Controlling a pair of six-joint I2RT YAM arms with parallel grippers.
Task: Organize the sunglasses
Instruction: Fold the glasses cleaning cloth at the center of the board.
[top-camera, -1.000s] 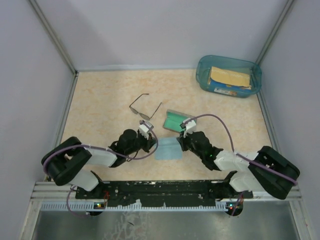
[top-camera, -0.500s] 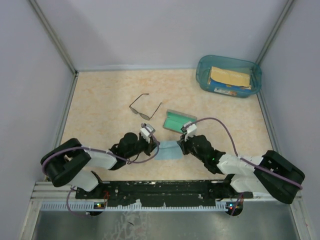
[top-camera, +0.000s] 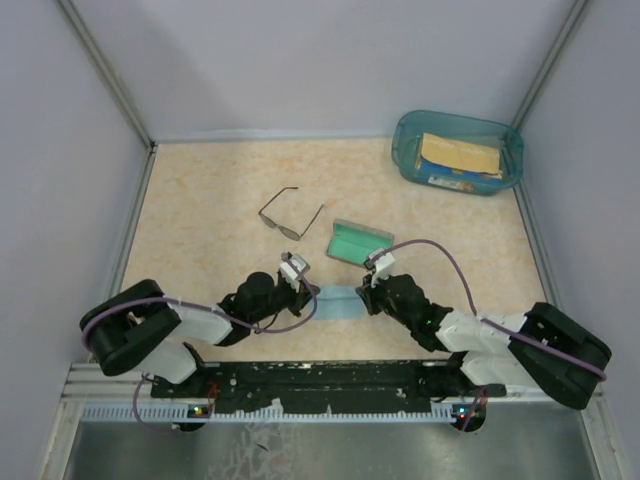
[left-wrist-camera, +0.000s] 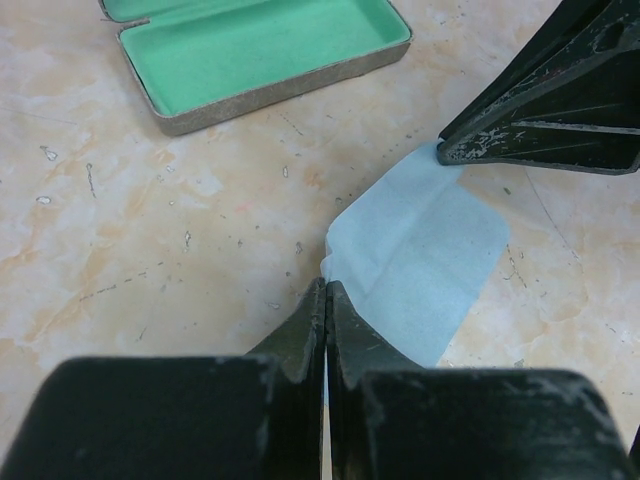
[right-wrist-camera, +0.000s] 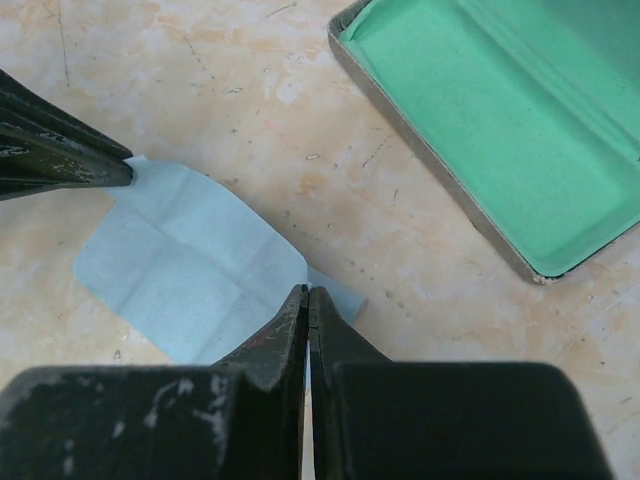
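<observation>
light: even, bright | shadows: soft, faint | glare: none | blur: near tool bodies in wrist views

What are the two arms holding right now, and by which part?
The light blue cloth. The left pincer is shut on one corner of it, and the right pincer is shut on another corner.

Thin dark wire-framed sunglasses lie flat, temple arms unfolded.
</observation>
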